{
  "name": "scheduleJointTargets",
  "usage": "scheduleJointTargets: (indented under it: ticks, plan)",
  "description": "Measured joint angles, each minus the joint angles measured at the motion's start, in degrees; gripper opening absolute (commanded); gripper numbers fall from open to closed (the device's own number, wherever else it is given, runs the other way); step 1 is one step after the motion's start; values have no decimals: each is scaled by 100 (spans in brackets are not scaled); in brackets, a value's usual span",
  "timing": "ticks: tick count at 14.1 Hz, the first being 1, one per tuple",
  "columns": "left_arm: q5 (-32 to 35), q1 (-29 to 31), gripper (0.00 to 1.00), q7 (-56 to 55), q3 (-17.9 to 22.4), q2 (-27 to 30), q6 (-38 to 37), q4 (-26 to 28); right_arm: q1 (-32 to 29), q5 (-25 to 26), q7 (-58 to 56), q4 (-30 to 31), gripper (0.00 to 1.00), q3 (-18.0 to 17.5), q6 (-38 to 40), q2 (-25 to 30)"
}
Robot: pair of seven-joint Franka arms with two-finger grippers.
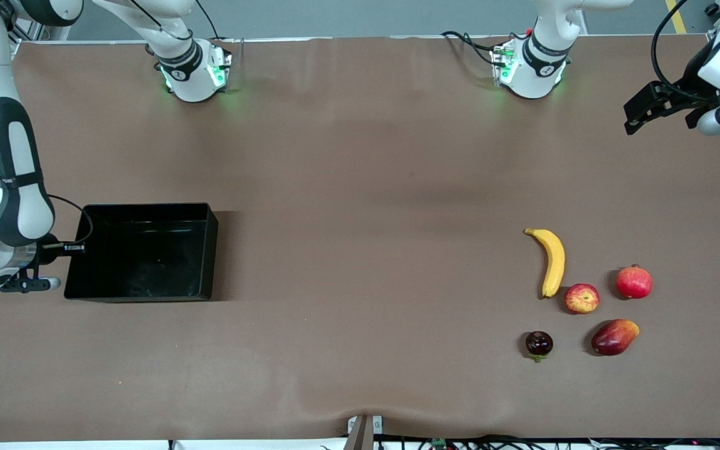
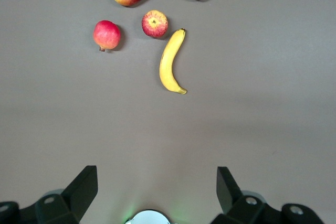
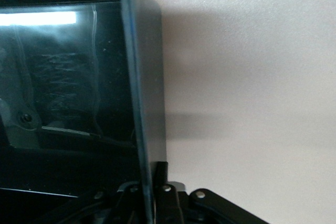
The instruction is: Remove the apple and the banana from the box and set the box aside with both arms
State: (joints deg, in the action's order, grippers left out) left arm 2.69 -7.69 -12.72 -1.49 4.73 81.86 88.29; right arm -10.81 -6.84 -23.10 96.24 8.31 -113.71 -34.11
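The box [image 1: 141, 251] sits empty on the tabletop [image 1: 360, 187] at the right arm's end; taking it as landmark, the banana [image 1: 552, 262] and the apple [image 1: 582, 298], just beside each other, lie well apart from it toward the left arm's end. So the fruit is out and shifting the box is the step in hand. The right pincer [image 1: 67, 249] is pinching the box's end wall. The left pincer [image 1: 647, 112] hangs spread and waiting. Next, judging by this: let go of the wall and lift clear without dragging the box
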Motion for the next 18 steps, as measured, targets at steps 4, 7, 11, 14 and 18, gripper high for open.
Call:
scheduleJointTargets:
  ticks: [4,7,11,14,18]
  plan:
    - [-8,19,100,0,0,0,1,1,1,-2,3,-17,100,-11,-2,-7]
    - [-8,50,100,0,0,-1,1,8,7,-2,-3,-318,100,-22,-7,73]
    - [-8,143,100,0,2,-2,4,18,54,-2,-1,-967,100,-78,637,912]
    - [-9,220,100,0,3,-2,5,19,120,32,128,-1174,100,-167,1072,1637]
    - [-9,381,100,0,8,-2,5,19,221,225,1052,-1276,100,-487,2169,2413]
